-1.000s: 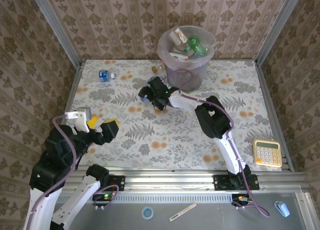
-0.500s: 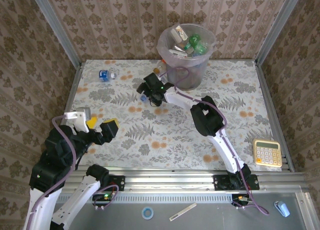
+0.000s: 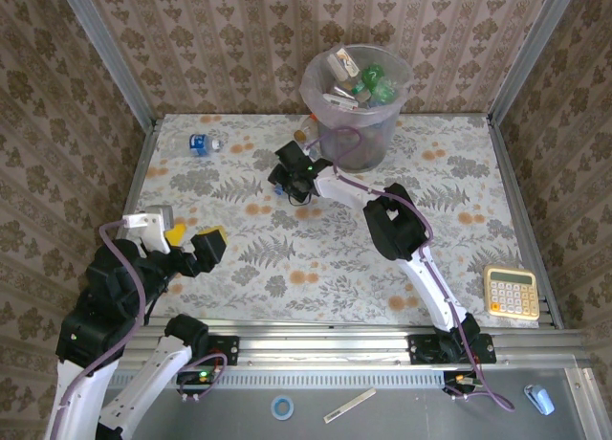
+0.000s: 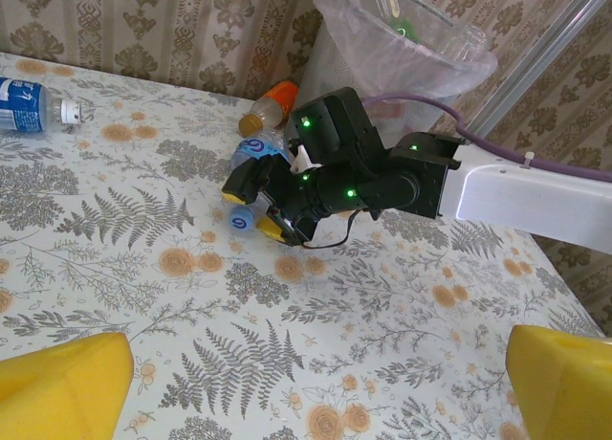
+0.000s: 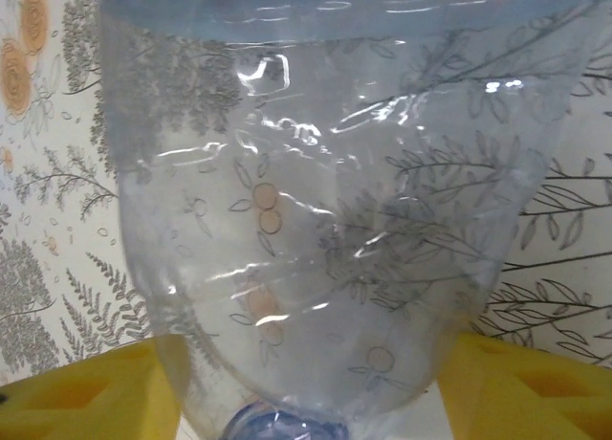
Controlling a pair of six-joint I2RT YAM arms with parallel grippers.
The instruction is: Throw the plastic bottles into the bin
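A clear plastic bottle point(image 5: 325, 220) with a blue label lies on the floral table just left of the bin point(image 3: 387, 124). My right gripper point(image 3: 279, 180) is down over it, its yellow pads point(image 5: 86, 397) closing in on both sides near the blue cap. From the left wrist, this bottle point(image 4: 251, 155) shows under the right gripper point(image 4: 251, 209). A second bottle point(image 3: 198, 143) lies at the far left, and an orange-capped one point(image 3: 302, 129) against the bin. Several bottles sit inside the bin. My left gripper point(image 3: 194, 237) hovers open near the front left.
A yellow calculator point(image 3: 510, 292) lies at the front right. Patterned walls and metal posts enclose the table on three sides. The right arm's purple cable point(image 3: 344, 148) loops beside the bin. A tape roll point(image 3: 282, 407) lies below the front rail.
My right gripper moved a little farther toward the bin and its jaws closed in around the blue-labelled bottle. The left arm stayed still.
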